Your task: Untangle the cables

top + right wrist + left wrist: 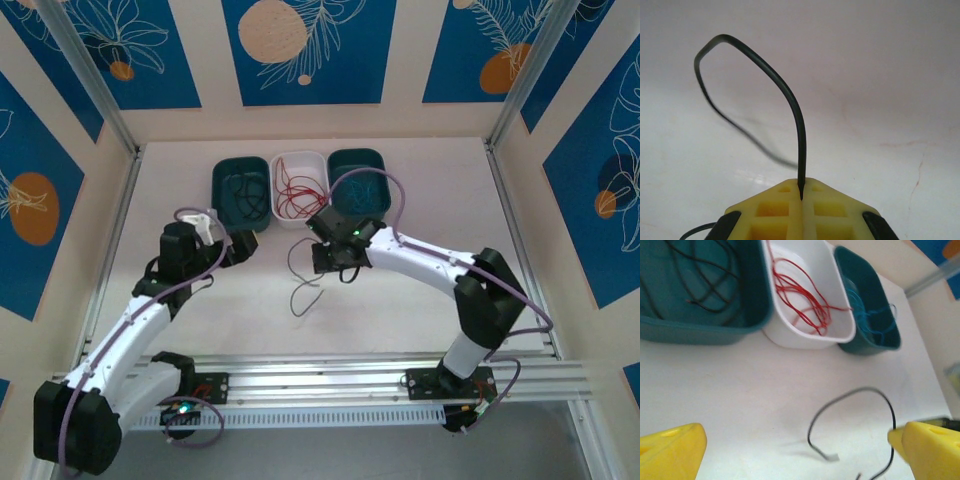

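Observation:
A single black cable (298, 272) loops over the white table in front of the bins. My right gripper (335, 262) is shut on it partway along. In the right wrist view the black cable (785, 92) rises out of the closed yellow jaws of the right gripper (801, 192) and arcs left. My left gripper (245, 245) hangs open to the left of the cable, holding nothing. From the left wrist the black cable (850, 396) lies between the spread fingers of the left gripper (797, 450). Red cables (800, 295), black cables (710, 290) and teal cables (870, 315) lie in the bins.
Three bins stand in a row at the back: a teal bin (240, 190) with black cables, a white bin (300, 185) with red ones, and another teal bin (357, 180) with teal ones. Walls enclose the table on three sides.

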`<action>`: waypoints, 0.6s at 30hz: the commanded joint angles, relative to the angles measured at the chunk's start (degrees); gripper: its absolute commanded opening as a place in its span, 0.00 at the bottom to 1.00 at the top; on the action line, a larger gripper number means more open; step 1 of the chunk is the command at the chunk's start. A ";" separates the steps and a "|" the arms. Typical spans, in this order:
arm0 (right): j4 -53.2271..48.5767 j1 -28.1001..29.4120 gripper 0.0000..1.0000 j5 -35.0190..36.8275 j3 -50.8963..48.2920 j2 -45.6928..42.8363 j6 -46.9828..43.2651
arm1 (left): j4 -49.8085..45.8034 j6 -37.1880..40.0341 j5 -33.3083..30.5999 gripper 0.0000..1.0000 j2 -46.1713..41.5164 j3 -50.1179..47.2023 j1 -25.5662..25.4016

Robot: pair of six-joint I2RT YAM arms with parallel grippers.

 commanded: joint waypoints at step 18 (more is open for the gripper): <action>14.95 1.77 0.00 -11.20 -7.43 -17.95 -15.96 | 4.37 29.77 14.09 0.86 2.50 2.30 -5.21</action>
